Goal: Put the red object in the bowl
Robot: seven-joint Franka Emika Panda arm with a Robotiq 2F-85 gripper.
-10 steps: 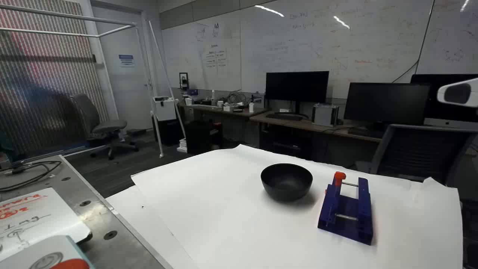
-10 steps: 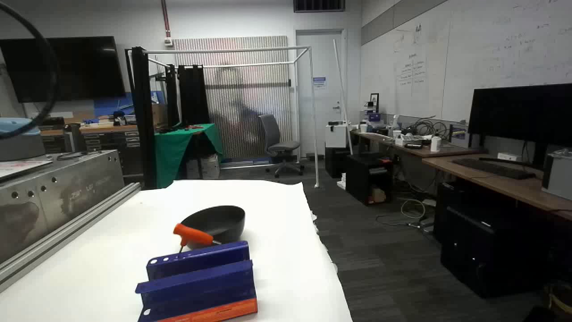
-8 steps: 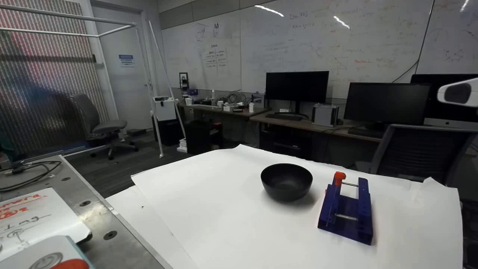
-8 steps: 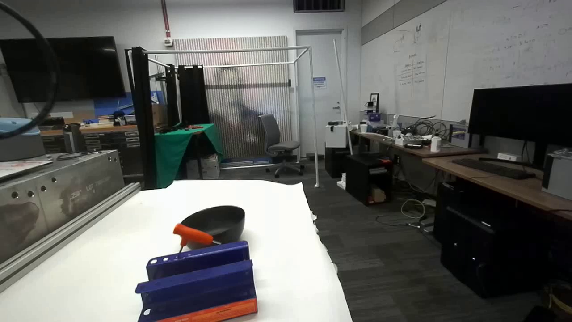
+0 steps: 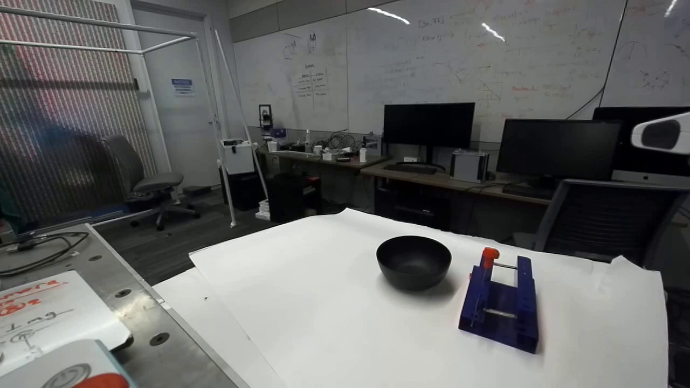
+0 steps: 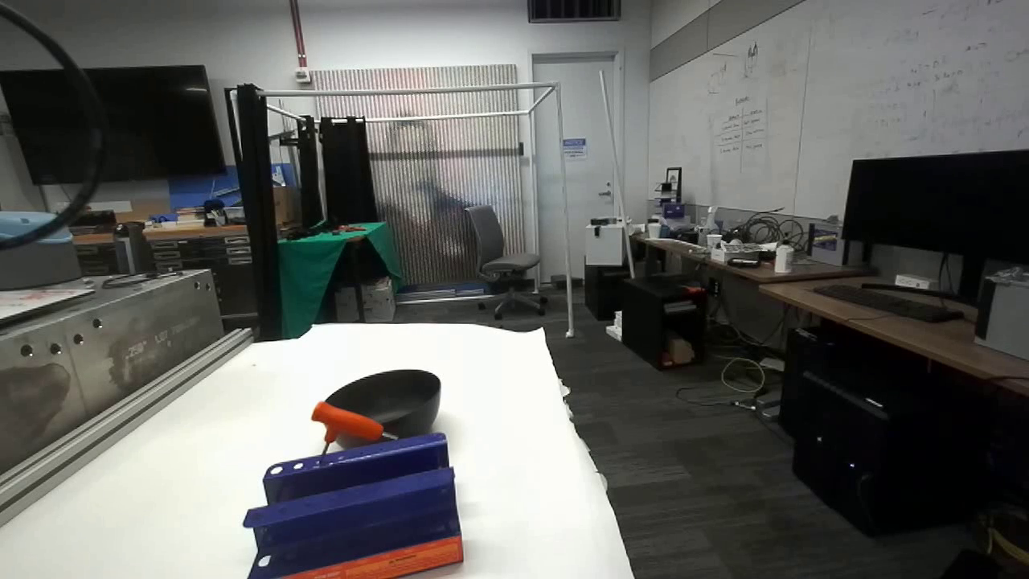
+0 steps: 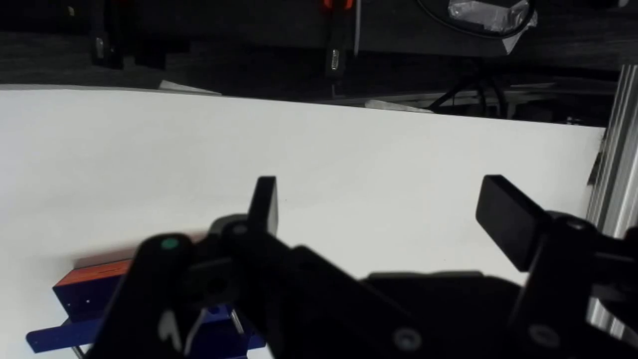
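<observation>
Well, in an exterior view a metal bench (image 5: 178, 361) sits at eight o'clock, a grey chair (image 5: 159, 181) at nine and a pale door (image 5: 186, 116) at ten. Next the white-topped table (image 5: 302, 302) stretches between seven and four o'clock, and a scribbled whiteboard (image 5: 409, 64) runs from eleven round to two. The black bowl (image 5: 412, 281) stands upright on the table; at its three o'clock, near but apart, the red object (image 5: 489, 257) perches on the blue-purple block (image 5: 506, 296). In an exterior view I see the object's red-orange handle (image 6: 350, 422) slanting, long axis from ten to four o'clock, rounded end towards ten, a thin metal stem (image 6: 326, 449) dropping to the block at six. In the wrist view the pincer (image 7: 384, 212) looms at six o'clock, fingers (image 7: 508, 219) spread wide over the table, the block partly hidden at their eight o'clock.
</observation>
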